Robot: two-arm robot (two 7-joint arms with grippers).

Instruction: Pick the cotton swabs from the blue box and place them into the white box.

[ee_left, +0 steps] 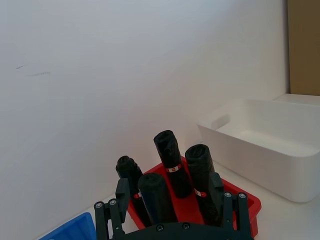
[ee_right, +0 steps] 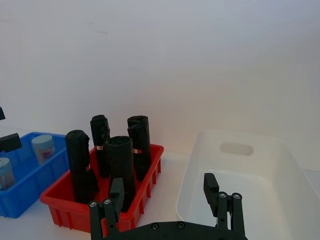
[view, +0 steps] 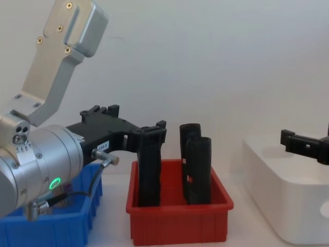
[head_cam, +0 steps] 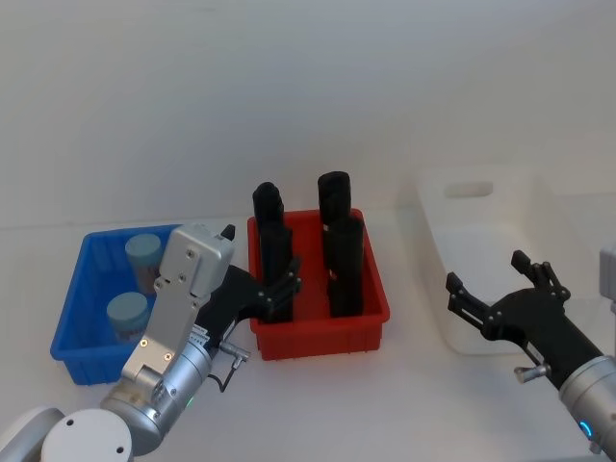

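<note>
Two cotton swabs tubs stand in the blue box (head_cam: 72, 308) at the table's left, one at the back (head_cam: 144, 252) and one nearer the front (head_cam: 127, 310); the right wrist view shows them too (ee_right: 43, 146). My left gripper (head_cam: 279, 287) is open and holds nothing, hovering between the blue box and the red bin, right of the tubs. At the right stands the white box (head_cam: 472, 192), with no swabs in it. Over its front part my right gripper (head_cam: 496, 296) is open and holds nothing.
A red bin (head_cam: 318, 337) with several tall black upright blocks (head_cam: 337, 207) stands between the blue and white boxes, just beyond my left gripper's fingers (ee_left: 122, 192). A pale wall rises close behind the boxes. Bare table lies in front of the bins.
</note>
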